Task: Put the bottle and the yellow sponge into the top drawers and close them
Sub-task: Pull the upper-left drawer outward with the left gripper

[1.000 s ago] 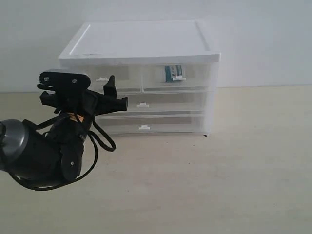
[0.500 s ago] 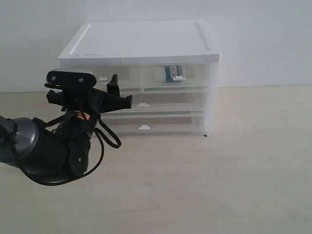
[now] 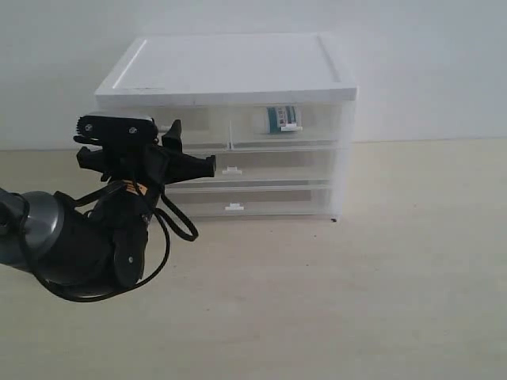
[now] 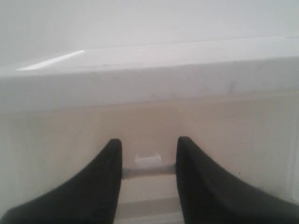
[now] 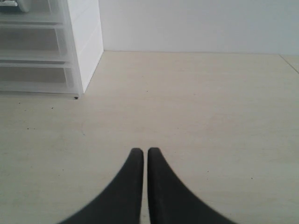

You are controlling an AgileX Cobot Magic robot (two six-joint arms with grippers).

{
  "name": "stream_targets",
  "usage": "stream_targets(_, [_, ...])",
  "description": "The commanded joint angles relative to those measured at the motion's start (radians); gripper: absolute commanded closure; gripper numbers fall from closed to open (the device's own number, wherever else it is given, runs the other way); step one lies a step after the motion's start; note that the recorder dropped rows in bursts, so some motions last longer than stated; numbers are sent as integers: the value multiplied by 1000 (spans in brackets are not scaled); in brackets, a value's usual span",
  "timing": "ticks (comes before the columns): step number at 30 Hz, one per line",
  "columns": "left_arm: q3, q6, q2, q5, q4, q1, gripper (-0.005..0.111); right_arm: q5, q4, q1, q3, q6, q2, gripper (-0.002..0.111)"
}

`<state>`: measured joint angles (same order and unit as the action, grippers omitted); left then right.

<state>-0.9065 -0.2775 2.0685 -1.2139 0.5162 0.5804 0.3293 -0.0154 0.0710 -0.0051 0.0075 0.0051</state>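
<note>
drawer cabinet with two arms, bottle stowed

right gripper (image 5: pixel 141 151): fingers pressed together, nothing between them, well above the table (image 5: pixel 210 107), off to the cabinet's side.
left gripper (image 4: pixel 148 143): fingers narrowly apart, flanking the tab handle (image 4: pixel 148 160) of the left top drawer (image 3: pixel 194 131), gripping it.
bottle (image 3: pixel 281 119): inside the right top drawer (image 3: pixel 321 127), seen through its front.
both top drawers sit flush in the cabinet (image 3: pixel 230 67).

Bg: plain white wall (image 3: pixel 428 63). Under it a pale beige tabletop (image 3: pixel 356 301) w/ faint wood grain; it meets the wall in a straight line. A white plastic drawer cabinet (image 3: pixel 230 71) stands at the back, close to the wall, flat top w/ raised rim. Light is soft & even, shadows weak.
</note>
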Motion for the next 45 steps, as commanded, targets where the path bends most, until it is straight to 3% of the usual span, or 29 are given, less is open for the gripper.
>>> stream_targets(1, [0, -12, 0, -7, 38, -1, 102, -6, 2, -2, 5, -2, -5, 107])
stream_targets(8, [104, -7, -69, -7, 43, 17, 102, -6, 2, -2, 5, -2, -5, 107])
stream_targets(13, [183, -7, -135, -7, 54, 64, 102, -6, 2, -2, 5, -2, -5, 107])
stream_targets(19, [251, -7, -177, -7, 168, 137, 102, -6, 2, -2, 5, -2, -5, 107])
stream_targets(31, [326, -7, -206, -7, 315, 271, 102, -6, 2, -2, 5, -2, -5, 107])
stream_targets(39, [362, -11, -278, -7, 377, 313, 102, -6, 2, -2, 5, -2, -5, 107])
stream_targets(42, [374, -16, -296, -7, 361, 313, 92, -6, 2, -2, 5, -2, -5, 107])
stream_targets(45, [382, -54, -298, -7, 309, 313, 65, -6, 2, -2, 5, -2, -5, 107])
